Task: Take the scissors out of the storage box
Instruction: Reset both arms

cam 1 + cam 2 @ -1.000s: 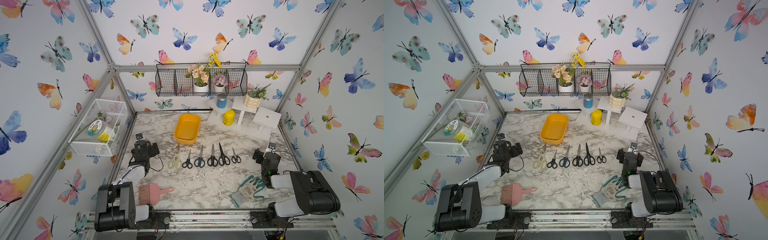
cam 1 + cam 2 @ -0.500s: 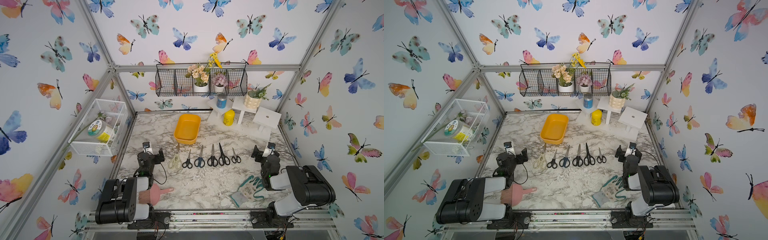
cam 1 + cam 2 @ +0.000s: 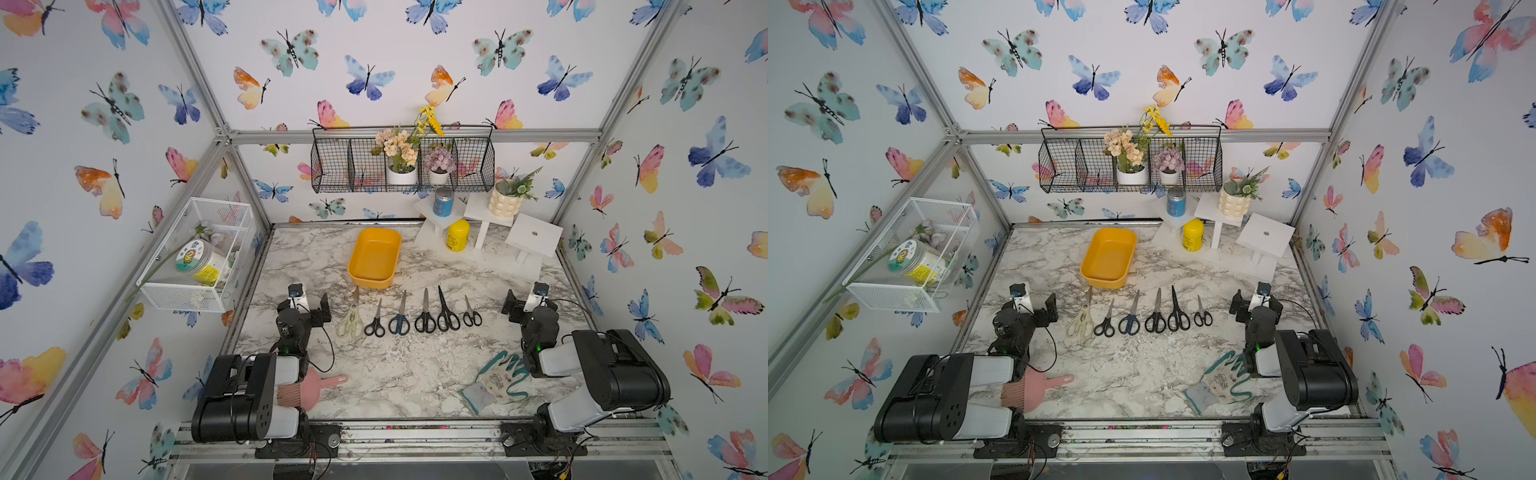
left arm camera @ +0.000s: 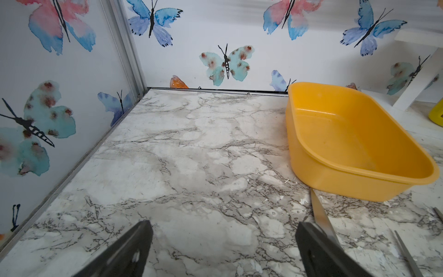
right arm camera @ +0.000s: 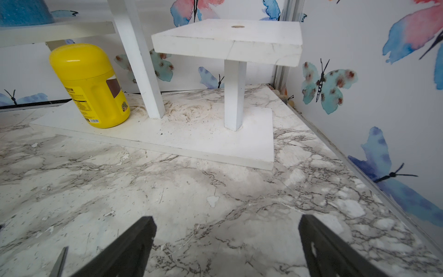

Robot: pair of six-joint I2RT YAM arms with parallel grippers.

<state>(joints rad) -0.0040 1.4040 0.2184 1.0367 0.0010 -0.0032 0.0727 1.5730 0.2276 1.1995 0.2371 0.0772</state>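
Far to the left of the left claw [image 3: 305,307], a white mesh basket [image 3: 195,253] hangs on the wall. The claw itself sits low over the marble table [image 3: 395,374], jaws spread wide with only bare marble between its fingertips [image 4: 141,232].

Just right of this claw begins a row of six scissors, all lying flat on the table with handles toward the robot and blades pointing away: a cream-handled pair [image 3: 351,322]; a small black pair [image 3: 375,327]; a blue-handled pair [image 3: 400,323]; two larger black pairs [image 3: 424,321] [image 3: 448,318]; and a last small black pair [image 3: 472,317]. None is held.

Ahead of the left claw and to its right stands the storage box [image 3: 374,283] — yellow-orange and upright on the marble. The cream pair's blade tip reaches the foot of its near wall; whether they touch cannot be told.

Right of the row, apart from the last pair, the right claw [image 3: 528,305] also rests low with jaws wide and nothing between them. Ahead of it stands a white stand [image 3: 534,241], with a yellow bottle [image 3: 458,235] ahead and to its left; nearer the robot lies a glove [image 3: 498,378].
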